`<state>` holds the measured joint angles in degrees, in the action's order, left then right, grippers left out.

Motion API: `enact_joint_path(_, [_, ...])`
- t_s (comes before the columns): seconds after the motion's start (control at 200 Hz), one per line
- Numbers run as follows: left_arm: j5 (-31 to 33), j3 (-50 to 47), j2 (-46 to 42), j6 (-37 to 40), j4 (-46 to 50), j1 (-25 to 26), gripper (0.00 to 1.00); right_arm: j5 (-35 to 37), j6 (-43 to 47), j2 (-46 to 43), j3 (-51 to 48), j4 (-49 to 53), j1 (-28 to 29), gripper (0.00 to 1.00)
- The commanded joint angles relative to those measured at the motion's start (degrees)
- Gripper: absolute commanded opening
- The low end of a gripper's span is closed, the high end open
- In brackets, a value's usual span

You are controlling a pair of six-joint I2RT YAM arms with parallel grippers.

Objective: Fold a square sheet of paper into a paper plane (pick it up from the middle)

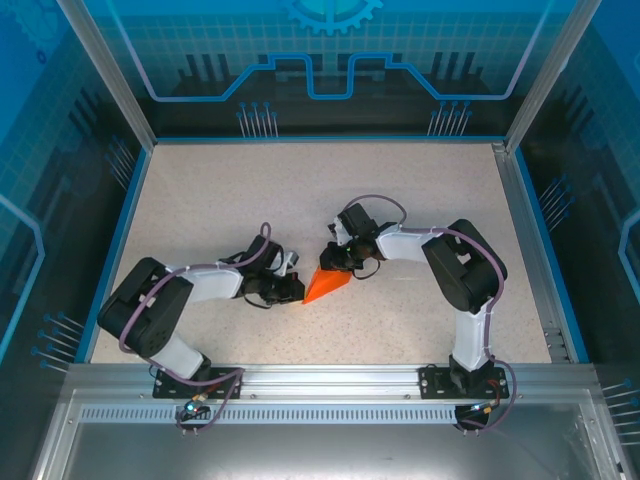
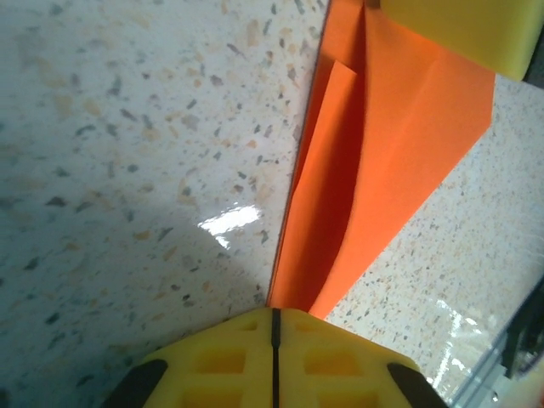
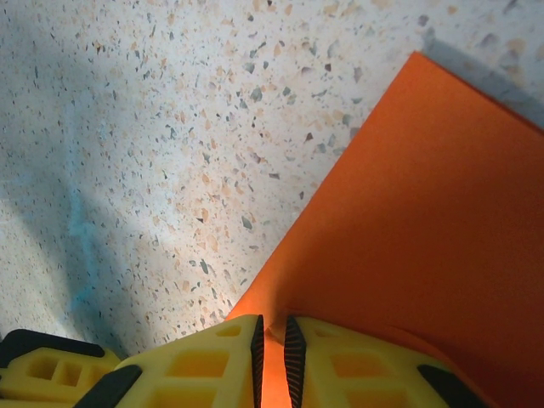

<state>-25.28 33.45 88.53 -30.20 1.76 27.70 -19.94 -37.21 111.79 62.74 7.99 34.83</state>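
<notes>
The square sheet of paper (image 1: 325, 285) is bright orange and folded into a pointed wedge near the middle of the table. My left gripper (image 1: 297, 291) meets its left point. In the left wrist view the yellow jaws (image 2: 274, 316) are pressed together on the narrow end of the paper (image 2: 399, 144), whose creased flaps run away from them. My right gripper (image 1: 336, 262) is at the upper right end. In the right wrist view its jaws (image 3: 272, 327) stand slightly apart on the paper (image 3: 425, 212). A yellow finger of the right gripper (image 2: 459, 25) shows at the paper's far end.
The speckled tabletop (image 1: 300, 190) lies bare around the paper. A blue and metal frame (image 1: 130, 190) borders it on the left, right and back. Both arm bases are bolted to the near rail (image 1: 320, 380).
</notes>
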Motion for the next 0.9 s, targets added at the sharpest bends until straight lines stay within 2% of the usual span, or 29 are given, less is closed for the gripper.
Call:
enact_joint_path(0.0, [2.9,-1.3,-5.4,-1.6,2.9,0.6,0.14,4.9,1.1,4.9,-1.9,5.2,-0.3,0.19])
enact_joint_path(0.15, [0.7,-0.1,-10.2,-2.2,1.0,3.1,0.19,5.1,1.0,5.1,-1.8,5.3,-0.3,0.19])
enact_joint_path(0.305, [0.7,3.3,-7.4,-0.8,1.2,6.7,0.19,5.1,1.1,5.2,-1.8,5.4,-0.3,0.19])
enact_joint_path(0.575, [2.1,3.7,-1.9,-1.1,-1.9,6.7,0.17,5.0,1.1,5.0,-1.7,5.4,-0.3,0.19])
enact_joint_path(0.895, [3.4,2.7,-2.3,-0.3,-2.9,5.8,0.16,5.0,1.4,5.1,-1.9,5.7,-0.3,0.19])
